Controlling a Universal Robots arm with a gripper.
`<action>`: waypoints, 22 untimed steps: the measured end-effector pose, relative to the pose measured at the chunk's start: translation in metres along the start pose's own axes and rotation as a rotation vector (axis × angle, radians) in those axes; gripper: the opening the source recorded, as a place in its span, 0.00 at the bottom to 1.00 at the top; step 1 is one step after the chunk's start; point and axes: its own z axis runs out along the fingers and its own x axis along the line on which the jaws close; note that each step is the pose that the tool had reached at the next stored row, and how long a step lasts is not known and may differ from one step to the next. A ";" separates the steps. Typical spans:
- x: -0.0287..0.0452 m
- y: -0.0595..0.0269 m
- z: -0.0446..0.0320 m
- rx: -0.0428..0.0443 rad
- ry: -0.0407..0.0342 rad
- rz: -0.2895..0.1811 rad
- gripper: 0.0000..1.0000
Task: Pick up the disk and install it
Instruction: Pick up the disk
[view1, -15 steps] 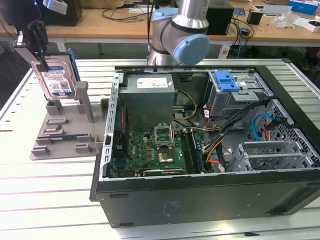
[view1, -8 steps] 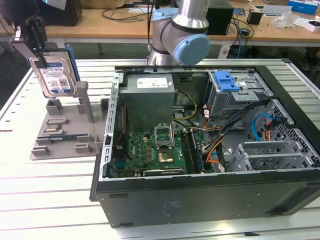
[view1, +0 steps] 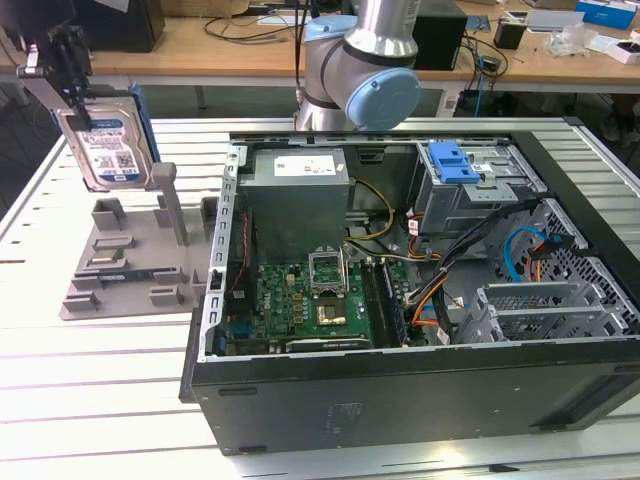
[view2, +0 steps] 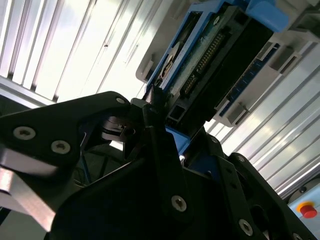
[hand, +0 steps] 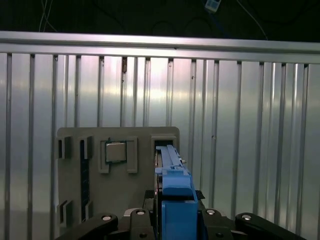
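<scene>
On the slatted bench (view1: 100, 400), your jaws grip the disk (view1: 108, 140) by its top end. It hangs long-axis-down over the grey fixture (view1: 120, 270), with the open computer case (view1: 400, 400) toward the exterior view's right.

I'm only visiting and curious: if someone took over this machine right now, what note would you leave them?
Gripper: shut on the disk.
Disk: held upright in the air over the grey holder, at the exterior view's left, apart from the open case.
Done: pickup.
Left: install; the disk is not in the case yet.
</scene>
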 end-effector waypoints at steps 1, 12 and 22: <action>0.0000 0.0000 -0.0008 0.0000 0.0000 0.000 0.37; -0.0003 -0.0001 -0.0180 -0.0001 0.0000 0.000 0.37; -0.0007 -0.0003 -0.0460 0.0000 0.0000 0.000 0.37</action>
